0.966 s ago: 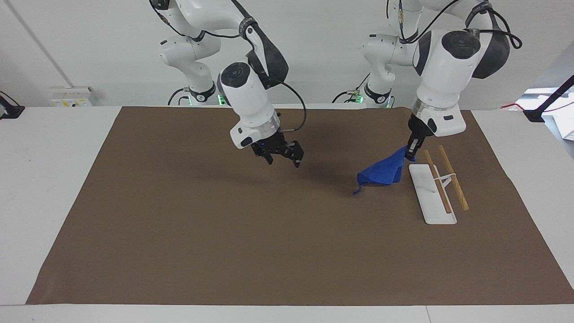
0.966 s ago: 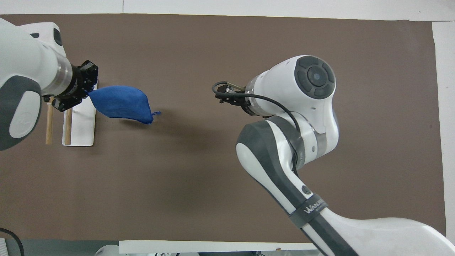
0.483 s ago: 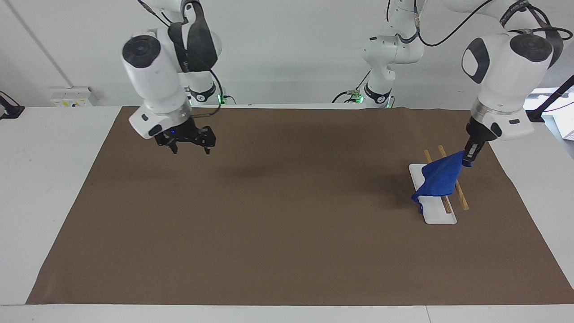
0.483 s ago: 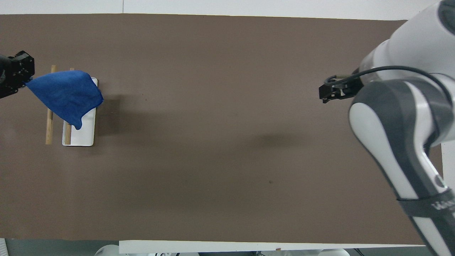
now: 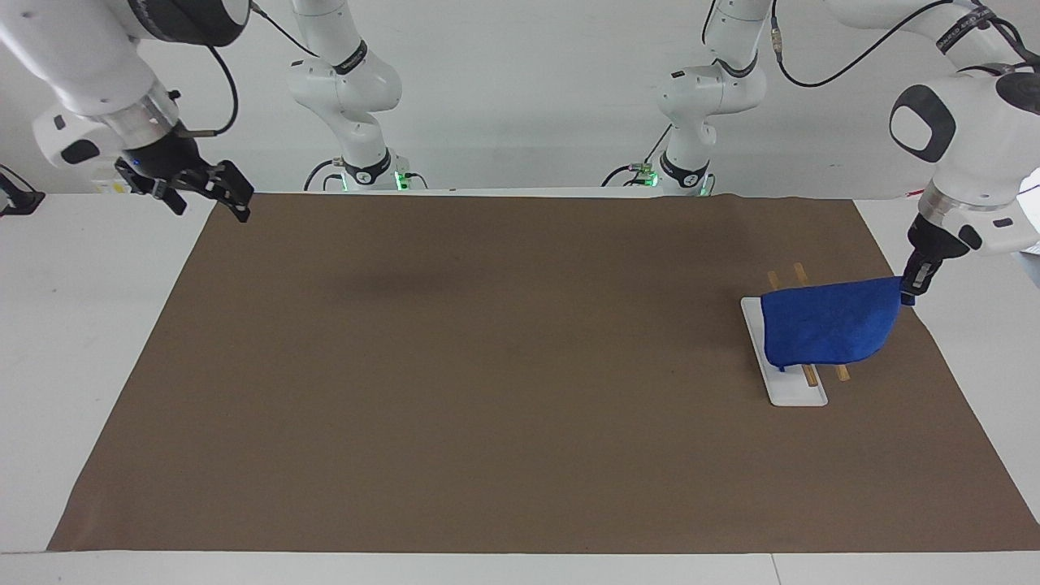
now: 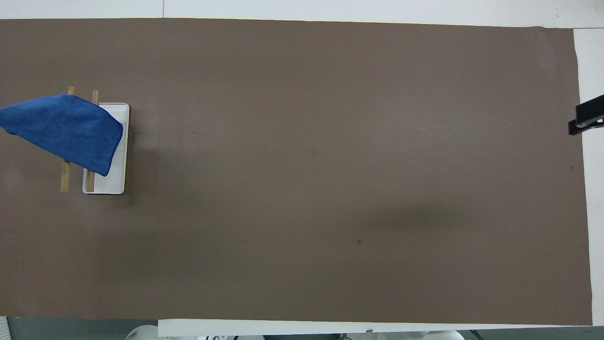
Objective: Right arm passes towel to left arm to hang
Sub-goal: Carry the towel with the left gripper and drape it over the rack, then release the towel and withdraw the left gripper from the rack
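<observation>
Towel is pinched by one corner in my left hand, fingers clamped on it, and now spreads wide across the two wooden rails of the white-based rack. Half a second ago it hung bunched and narrow below that hand; the hand has since travelled out past the rack toward my left arm's end of the surface. My right hand, fingers spread and holding nothing, has pulled away to its own end, over the edge of the brown mat.

Facing view shows both hands and the grip on the corner. The overhead view cuts off my left hand and shows only a black tip of the right; it shows the towel covering the rails' middle, with both ends of the rails showing.

The towel's long axis runs from my left hand across the rails toward the rack's base, and the free end droops lower.
</observation>
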Available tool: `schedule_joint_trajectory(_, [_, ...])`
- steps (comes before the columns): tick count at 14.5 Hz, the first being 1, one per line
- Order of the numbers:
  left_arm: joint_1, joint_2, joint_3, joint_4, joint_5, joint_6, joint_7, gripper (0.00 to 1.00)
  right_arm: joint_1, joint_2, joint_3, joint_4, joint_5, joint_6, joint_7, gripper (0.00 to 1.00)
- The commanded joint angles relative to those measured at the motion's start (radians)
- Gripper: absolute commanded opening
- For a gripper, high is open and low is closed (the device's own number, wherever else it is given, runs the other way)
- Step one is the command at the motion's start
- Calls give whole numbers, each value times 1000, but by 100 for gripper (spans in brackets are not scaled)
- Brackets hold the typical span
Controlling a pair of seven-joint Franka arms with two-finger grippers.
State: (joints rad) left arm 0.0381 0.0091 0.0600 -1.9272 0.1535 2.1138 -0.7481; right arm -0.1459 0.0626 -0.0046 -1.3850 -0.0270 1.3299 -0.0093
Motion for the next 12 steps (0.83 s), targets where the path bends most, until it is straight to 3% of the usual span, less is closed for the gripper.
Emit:
schedule_joint_trajectory(1, [3,-66,-5,-128,18,77,3,0,-21,-4,18,-25,-21,-9,-43,100])
schedule_joint_trajectory(4, [16,-75,-5,-168,18,80,21,0,21,-47,12,-100,-19,0,-55,100])
schedule_joint_trajectory(6, [34,-81,-5,-180,18,78,36,0,41,-47,-40,-100,-17,26,-90,100])
schedule_joint_trajectory(9, [66,-95,-5,-200,18,66,91,9,68,-50,-57,-98,-19,21,-94,100])
schedule_joint_trajectory(10, [74,-101,-6,-210,18,68,111,25,66,-50,-55,-98,-19,28,-95,100])
schedule_joint_trajectory(11, [75,-100,-6,-204,18,68,125,68,65,-49,-57,-98,-19,29,-97,100])
schedule_joint_trajectory(12, [74,-95,-6,-197,18,72,124,100,68,-49,-57,-100,-19,29,-97,100])
